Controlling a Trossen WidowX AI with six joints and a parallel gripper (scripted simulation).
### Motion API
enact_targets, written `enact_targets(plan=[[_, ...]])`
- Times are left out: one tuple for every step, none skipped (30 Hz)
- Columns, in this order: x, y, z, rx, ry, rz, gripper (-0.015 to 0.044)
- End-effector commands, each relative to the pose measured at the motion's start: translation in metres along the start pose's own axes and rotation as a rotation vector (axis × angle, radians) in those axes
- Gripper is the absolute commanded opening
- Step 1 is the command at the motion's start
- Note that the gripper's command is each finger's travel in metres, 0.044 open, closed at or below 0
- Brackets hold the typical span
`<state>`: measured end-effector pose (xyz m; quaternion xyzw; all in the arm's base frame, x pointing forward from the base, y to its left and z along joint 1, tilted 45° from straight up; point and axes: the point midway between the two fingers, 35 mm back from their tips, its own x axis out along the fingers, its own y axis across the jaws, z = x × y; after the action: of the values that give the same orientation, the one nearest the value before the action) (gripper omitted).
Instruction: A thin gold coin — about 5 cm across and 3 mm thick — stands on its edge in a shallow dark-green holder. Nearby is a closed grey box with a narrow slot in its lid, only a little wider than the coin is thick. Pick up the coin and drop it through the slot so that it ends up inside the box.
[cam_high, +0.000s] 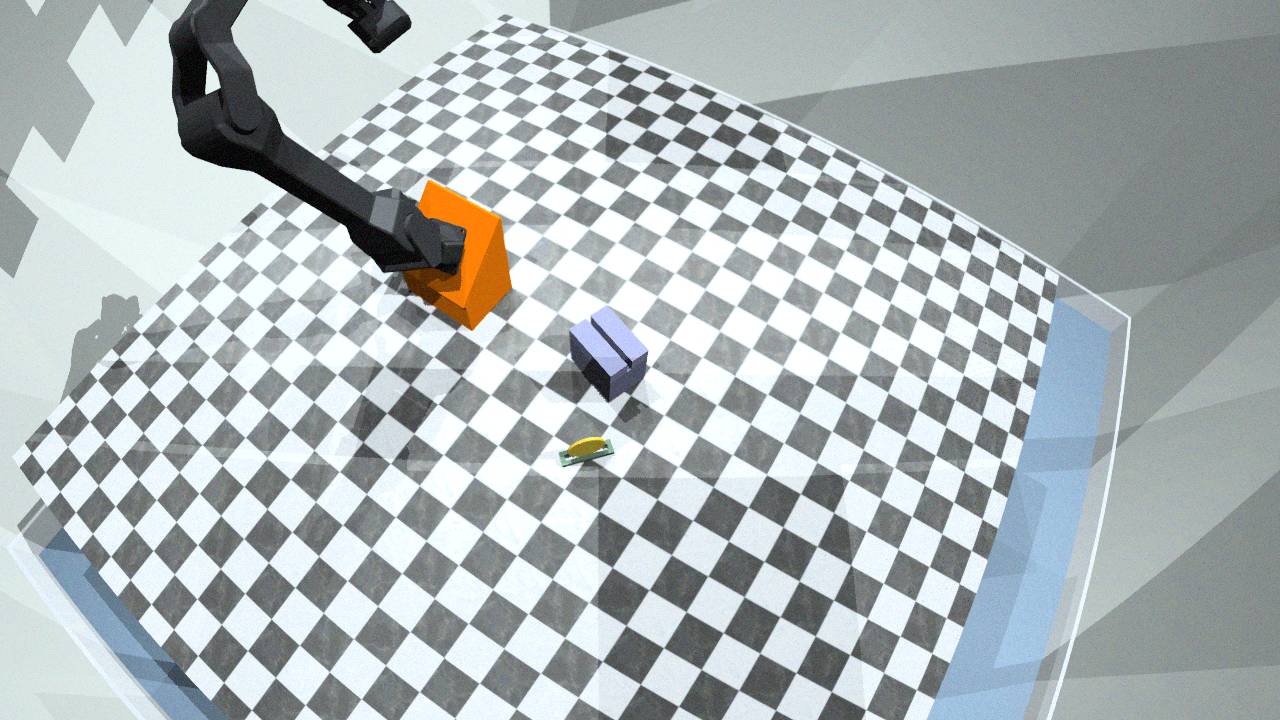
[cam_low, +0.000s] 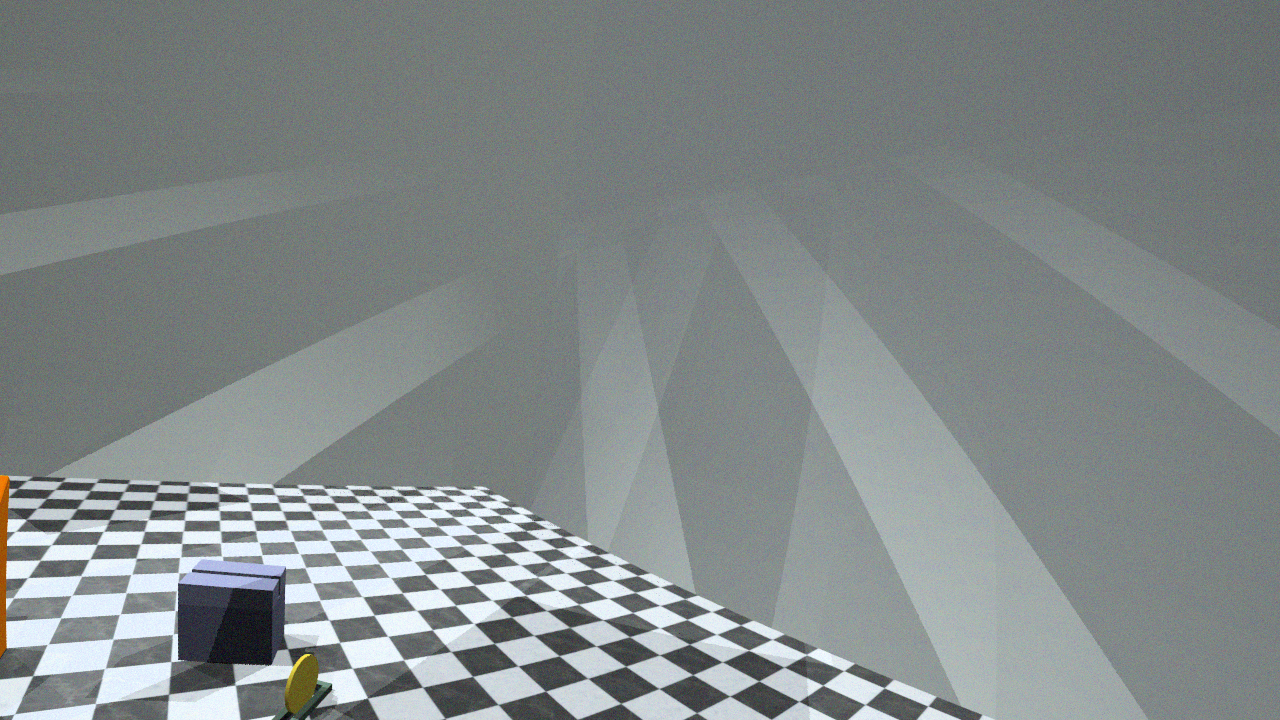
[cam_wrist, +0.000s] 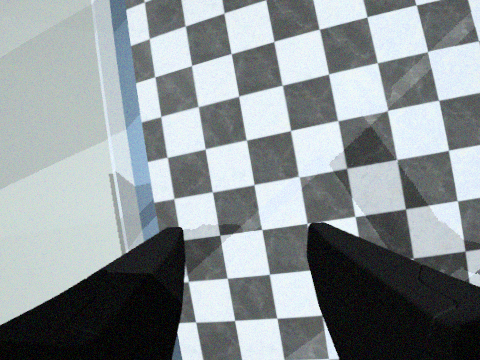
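The gold coin stands on its edge in the dark-green holder on the checkered floor. The grey box stands a little beyond it, with the narrow slot running across its lid. My gripper is high up at the far left, far from both the coin and the box. In the wrist view its two dark fingers stand apart with only checkered floor showing between them. The coin and box do not show in the wrist view.
The arm's orange wedge-shaped base stands behind and left of the box. The floor's blue glassy border runs along its edges and lies close below the gripper in the wrist view.
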<state>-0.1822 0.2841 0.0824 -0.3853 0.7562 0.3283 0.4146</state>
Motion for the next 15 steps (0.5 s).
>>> enact_targets(plan=[[-0.021,-0.042,0.042,0.022,-0.089,-0.021,0.0161],[-0.027,-0.055,0.053,0.03,-0.113,-0.029,0.0161],[-0.033,-0.069,0.063,0.039,-0.136,-0.038,0.0161],[-0.039,-0.084,0.073,0.049,-0.157,-0.048,0.0161],[-0.045,-0.099,0.082,0.059,-0.177,-0.06,0.0161],[-0.051,-0.115,0.09,0.069,-0.196,-0.073,0.0161],[-0.057,-0.131,0.097,0.081,-0.214,-0.085,0.0161],[-0.063,-0.148,0.103,0.093,-0.231,-0.098,0.0161],[-0.068,-0.165,0.109,0.106,-0.246,-0.113,0.0161],[-0.074,-0.183,0.113,0.119,-0.26,-0.128,0.0161],[-0.079,-0.201,0.117,0.133,-0.272,-0.144,0.0161],[-0.083,-0.219,0.119,0.147,-0.282,-0.161,0.0161],[-0.088,-0.237,0.12,0.161,-0.29,-0.178,0.0161],[-0.092,-0.255,0.121,0.176,-0.296,-0.196,0.0161],[-0.095,-0.273,0.12,0.191,-0.3,-0.214,0.0161]])
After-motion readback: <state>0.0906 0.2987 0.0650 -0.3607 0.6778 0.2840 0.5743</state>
